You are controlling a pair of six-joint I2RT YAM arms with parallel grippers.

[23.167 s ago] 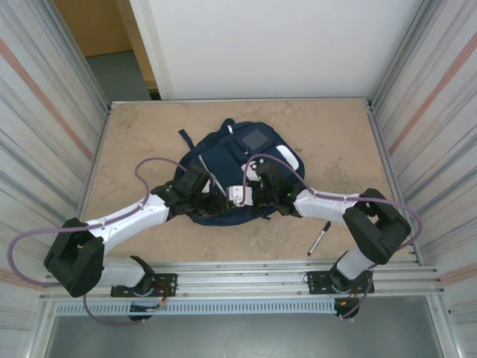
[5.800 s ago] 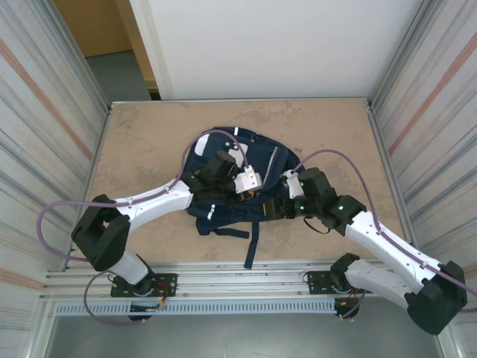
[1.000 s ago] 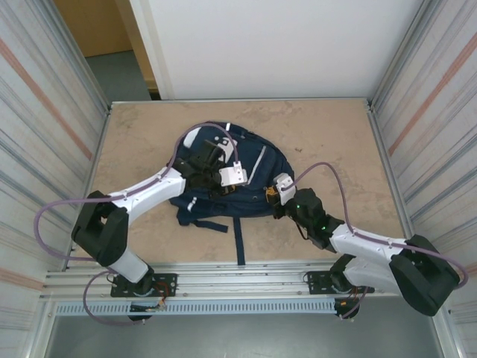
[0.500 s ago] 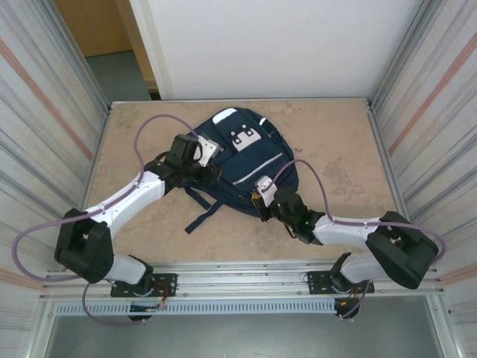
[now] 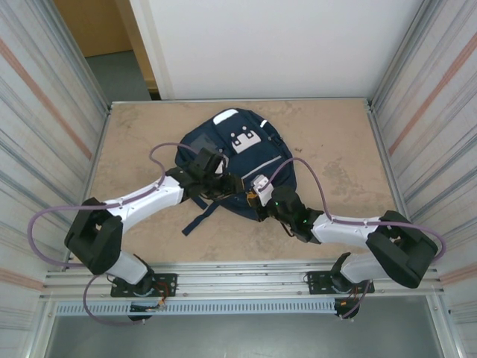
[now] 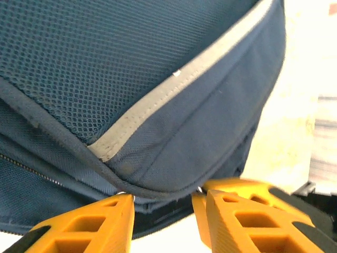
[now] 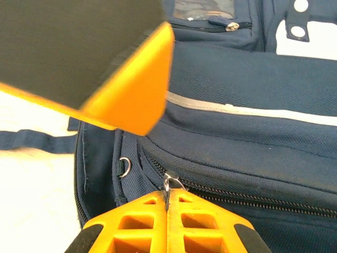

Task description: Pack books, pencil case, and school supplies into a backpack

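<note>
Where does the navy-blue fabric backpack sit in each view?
Top external: the navy-blue fabric backpack lies mid-table.
Left wrist: backpack across the upper and left frame.
Right wrist: backpack across the right and lower frame.
Shared landmark: its thin light stripe, top external, left wrist, right wrist.

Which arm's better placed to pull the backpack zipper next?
Right. The right gripper is shut on the zipper pull of the backpack; the left gripper stands open at its edge, holding nothing.
</note>
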